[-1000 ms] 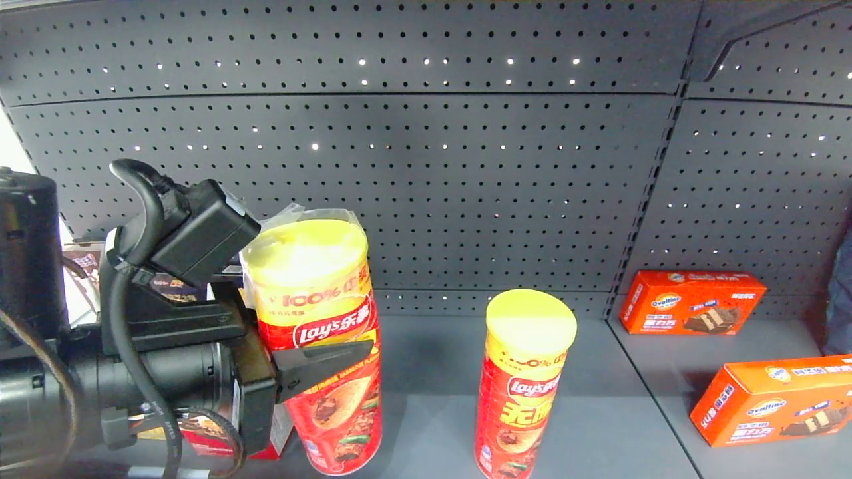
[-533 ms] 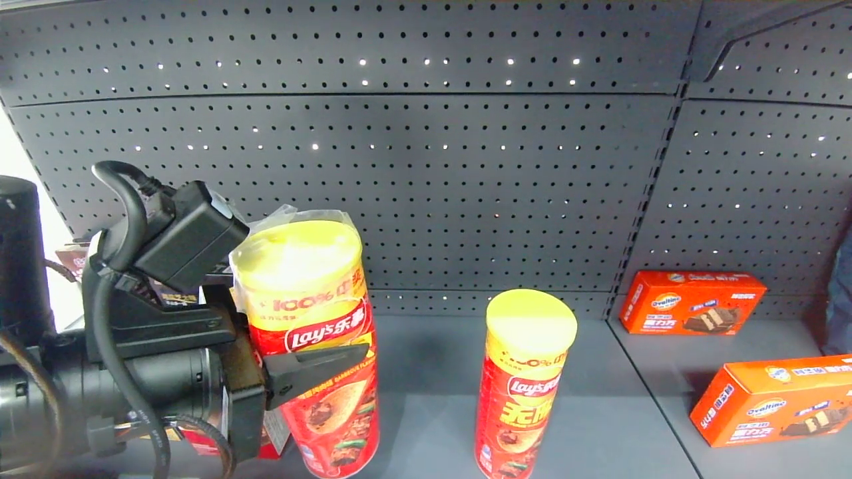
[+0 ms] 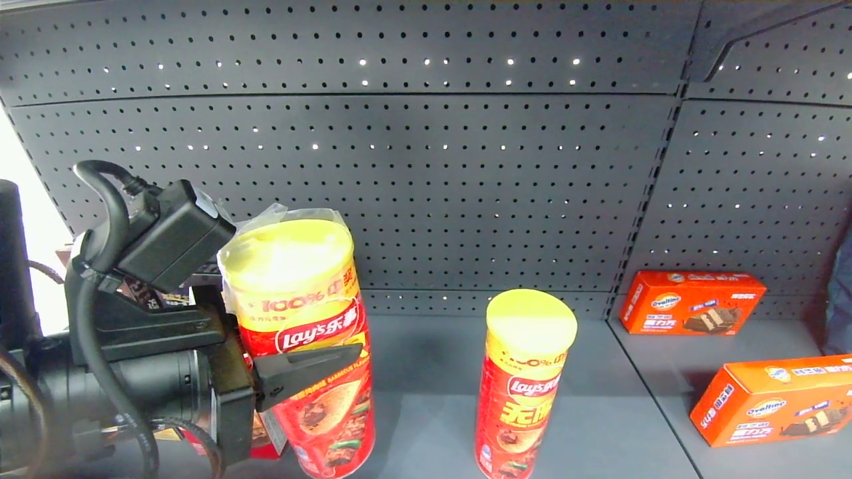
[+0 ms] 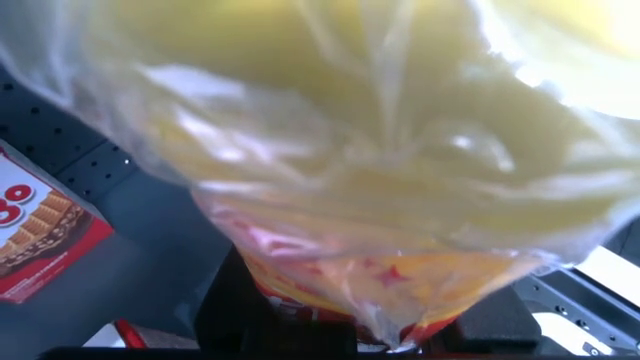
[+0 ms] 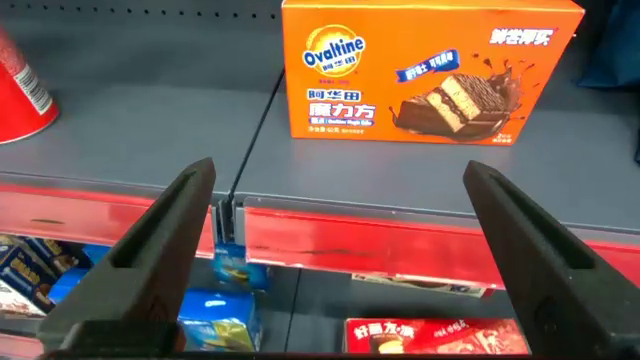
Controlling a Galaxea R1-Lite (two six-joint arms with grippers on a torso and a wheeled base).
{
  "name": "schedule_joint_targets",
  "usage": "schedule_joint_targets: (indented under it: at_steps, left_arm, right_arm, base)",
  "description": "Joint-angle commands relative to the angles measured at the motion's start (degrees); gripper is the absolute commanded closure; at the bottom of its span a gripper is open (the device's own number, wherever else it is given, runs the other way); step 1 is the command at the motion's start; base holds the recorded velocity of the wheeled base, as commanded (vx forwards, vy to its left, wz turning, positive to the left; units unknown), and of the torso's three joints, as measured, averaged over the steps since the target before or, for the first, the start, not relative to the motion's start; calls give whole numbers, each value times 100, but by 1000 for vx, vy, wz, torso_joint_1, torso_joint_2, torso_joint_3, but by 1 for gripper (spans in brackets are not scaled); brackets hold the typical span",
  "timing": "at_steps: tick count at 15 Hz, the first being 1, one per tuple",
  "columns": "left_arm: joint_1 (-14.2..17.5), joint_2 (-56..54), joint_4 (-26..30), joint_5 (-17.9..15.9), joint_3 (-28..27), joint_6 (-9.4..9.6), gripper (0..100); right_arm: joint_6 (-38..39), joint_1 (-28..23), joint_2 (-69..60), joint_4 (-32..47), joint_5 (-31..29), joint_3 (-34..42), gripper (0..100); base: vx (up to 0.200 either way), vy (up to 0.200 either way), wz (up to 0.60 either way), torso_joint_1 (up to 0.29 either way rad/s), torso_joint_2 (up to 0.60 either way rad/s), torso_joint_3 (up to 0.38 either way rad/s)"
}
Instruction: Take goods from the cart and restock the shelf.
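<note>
Chip can [image 3: 293,279], clamped upright in the left gripper [image 3: 307,359], seems mid-placement on the shelf [image 3: 426,372]; next, lower gently and release.

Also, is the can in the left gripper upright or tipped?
About upright: the held can, yellow lid upward, looks as straight as the standing can, clamped in the left gripper.

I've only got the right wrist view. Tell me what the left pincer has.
Observer: The left pincer is shut on a plastic-wrapped crisp can, held upright at the left end of the shelf.
Operator: Report what's beside it.
Observer: A second crisp can stands upright to its right, apart from it.
Operator: Count the orange boxes.
Observer: Two: a front orange box and a rear orange box by the back panel.
</note>
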Motion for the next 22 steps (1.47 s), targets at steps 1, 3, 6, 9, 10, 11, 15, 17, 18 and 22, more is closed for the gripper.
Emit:
schedule_joint_targets:
  at_steps: [1, 3, 6, 9, 10, 11, 15, 17, 18, 22]
  left_arm:
    - [-36, 44, -6, -14, -47, 1, 100]
    - [-44, 105, -6, -23, -91, 1, 100]
    - [-44, 123, 21, -14, -161, -7, 100]
    - [0, 299, -50, -23, -197, -7, 100]
    - [17, 378, -50, -23, -284, -7, 100]
    - [79, 474, -32, -23, -478, -43, 100]
    - [509, 1239, -85, -181, -1295, -51, 100]
    - [527, 1547, -94, -322, -1585, -43, 100]
    - [536, 1670, -155, -383, -1594, 19, 100]
    - [509, 2724, -1201, -418, -1585, 221, 100]
  right_arm:
    - [-1, -1269, 0, 14, 1, 2, 0]
    - [17, -1058, -53, 6, 1, 2, 0]
    - [17, -856, -528, -3, 9, 2, 0]
    - [17, -856, -528, -3, 9, 2, 0]
    - [17, -856, -536, -3, 9, 2, 0]
    - [17, -856, -536, -3, 9, 2, 0]
    - [17, -856, -536, -3, 9, 2, 0]
    - [17, -856, -536, -3, 9, 2, 0]
    - [17, -856, -536, -3, 9, 2, 0]
    - [17, -856, -536, -3, 9, 2, 0]
  base:
    - [0, 0, 0, 0, 0, 0]
    - [0, 0, 0, 0, 0, 0]
    - [0, 0, 0, 0, 0, 0]
    - [0, 0, 0, 0, 0, 0]
    - [0, 0, 0, 0, 0, 0]
    - [0, 0, 0, 0, 0, 0]
    - [0, 0, 0, 0, 0, 0]
    - [0, 0, 0, 0, 0, 0]
    - [0, 0, 0, 0, 0, 0]
    - [0, 0, 0, 0, 0, 0]
